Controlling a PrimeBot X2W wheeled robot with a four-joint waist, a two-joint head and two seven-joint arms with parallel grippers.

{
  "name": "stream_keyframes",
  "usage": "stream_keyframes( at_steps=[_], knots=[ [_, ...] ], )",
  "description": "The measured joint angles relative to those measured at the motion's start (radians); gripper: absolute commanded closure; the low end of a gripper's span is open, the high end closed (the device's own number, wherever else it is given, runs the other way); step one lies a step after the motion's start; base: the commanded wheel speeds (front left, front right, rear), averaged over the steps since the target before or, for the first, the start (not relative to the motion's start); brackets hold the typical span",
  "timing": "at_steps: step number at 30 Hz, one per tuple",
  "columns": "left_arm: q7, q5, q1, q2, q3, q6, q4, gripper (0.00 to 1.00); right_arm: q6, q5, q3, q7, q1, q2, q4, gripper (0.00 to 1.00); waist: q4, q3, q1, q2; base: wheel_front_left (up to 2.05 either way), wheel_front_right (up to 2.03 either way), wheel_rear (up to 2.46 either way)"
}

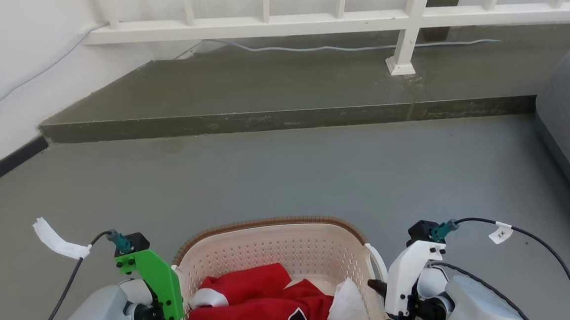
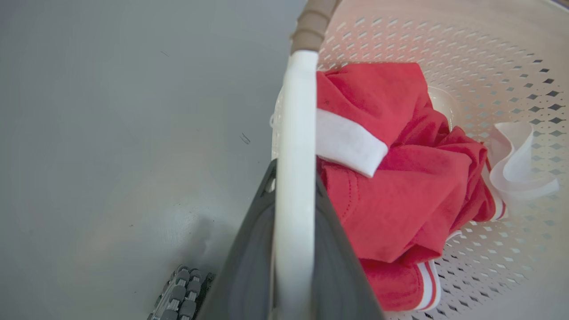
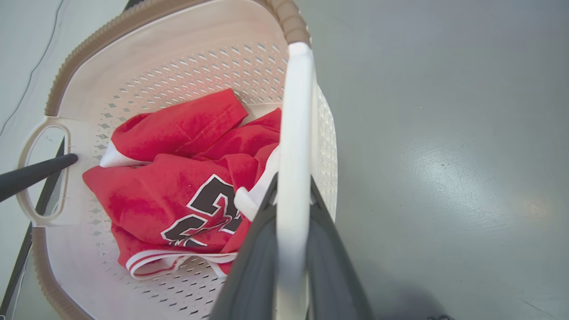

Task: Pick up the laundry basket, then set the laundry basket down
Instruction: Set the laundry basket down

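Between the two grippers, low in the head view, the laundry basket (image 1: 279, 251) is held. It is cream-white with many small holes, and a brown rim (image 1: 261, 222) runs round its top. A red shirt (image 1: 256, 301) with white edges is bunched up inside it. Black and white digits are seen on the shirt in the right wrist view. A loose white strip (image 2: 515, 164) of cloth lies beside the shirt, against the basket wall.

The left gripper (image 2: 294, 174) is seen in the left wrist view. Its jaws are closed on the basket's white left handle (image 2: 297, 111), with one dark finger pressed on each side of it.

The right gripper (image 3: 292, 182) is set the same way. Its jaws are closed on the white right handle (image 3: 297, 111), with a dark finger on each side. In that view, one dark finger (image 3: 35, 172) of the left gripper is seen across the basket, at the loop of the far handle.

Around the basket the grey floor (image 1: 314, 171) is seen. Whether the basket's bottom touches the floor cannot be told. Farther off, a low dark step (image 1: 270, 85) is seen. A white railing (image 1: 406, 34) stands on it, and a thin grey cable (image 1: 321, 47) lies along it.
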Motion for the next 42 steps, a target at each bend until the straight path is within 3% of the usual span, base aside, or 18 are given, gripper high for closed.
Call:
stream_keyframes(
  at_steps=[19, 42],
  knots=[
    [-0.071, 0.004, -0.097, 0.012, 0.0, 0.0, -0.038, 1.0, 0.0, 0.004, 0.005, -0.057, -0.087, -0.021, -0.029, 1.0, 0.002, 0.142, 0.0, 0.0, 0.0, 0.0, 0.0],
    [-0.254, 0.077, -0.262, 0.017, -0.019, 0.023, -0.083, 1.0, 0.0, -0.083, 0.018, -0.274, -0.258, -0.044, -0.044, 1.0, 0.031, 0.416, 0.0001, 0.0, 0.0, 0.0, 0.0]
  ],
)
